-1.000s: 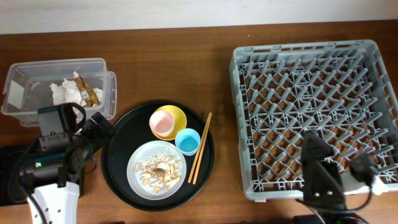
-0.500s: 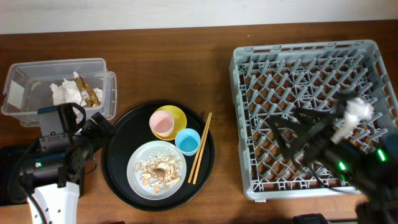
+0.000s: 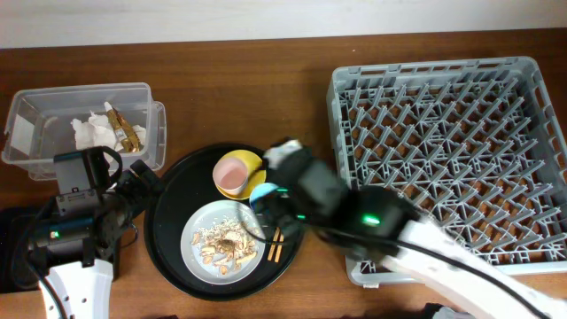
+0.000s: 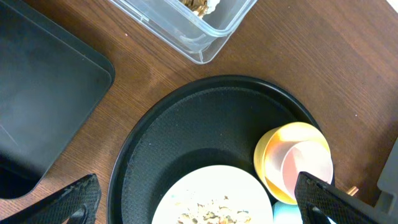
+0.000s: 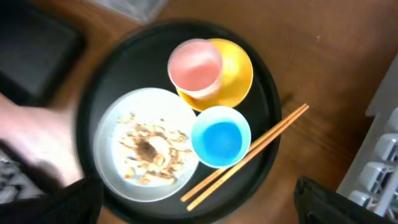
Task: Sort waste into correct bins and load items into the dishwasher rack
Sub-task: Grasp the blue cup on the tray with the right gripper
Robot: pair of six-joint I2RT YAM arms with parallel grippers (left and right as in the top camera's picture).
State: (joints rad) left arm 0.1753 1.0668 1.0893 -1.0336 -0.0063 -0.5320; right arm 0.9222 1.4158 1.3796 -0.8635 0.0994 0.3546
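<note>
The pink cup (image 5: 196,67) sits in the yellow bowl (image 5: 239,71). The blue cup (image 5: 219,138) stands just beside the plate (image 5: 155,102) of tan scraps (image 5: 149,149). Chopsticks (image 5: 249,155) lie next to it. White napkins (image 3: 87,133) and a shiny wrapper (image 3: 128,135) lie in the clear tub (image 3: 27,133). The grey rack (image 3: 443,106) stands apart.

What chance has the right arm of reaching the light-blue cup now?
Probably yes: the right gripper hovers open above the light-blue cup, nothing covering it, though chopsticks lie close beside.

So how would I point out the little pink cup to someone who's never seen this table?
Find the round black tray just left of the big grey rack. On it a yellow bowl holds the pink cup, tucked toward the bowl's edge. The light-blue cup, the only other one, stands on the tray itself, next to the chopsticks.
</note>
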